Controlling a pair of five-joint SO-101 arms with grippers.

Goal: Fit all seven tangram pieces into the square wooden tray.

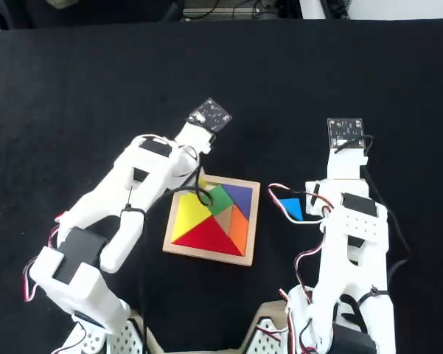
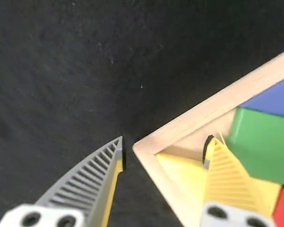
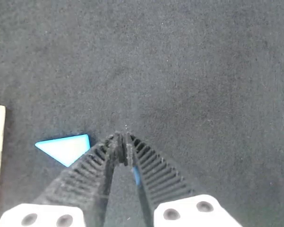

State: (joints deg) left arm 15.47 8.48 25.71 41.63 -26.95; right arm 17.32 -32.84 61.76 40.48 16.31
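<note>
Left jaws, spread astride the tray (image 2: pixel 217 106) corner, should grip the tray's rim gently; right jaws are clenched beside the blue triangle (image 3: pixel 66 147)

We see soft, even light from above; the black worktop (image 1: pixel 74 74) swallows shadows, while the wooden tray (image 2: pixel 203 113) rim gleams pale

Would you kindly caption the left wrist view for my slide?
Open left gripper straddles a corner of the square wooden tray, one finger inside over the yellow triangle piece.
</note>
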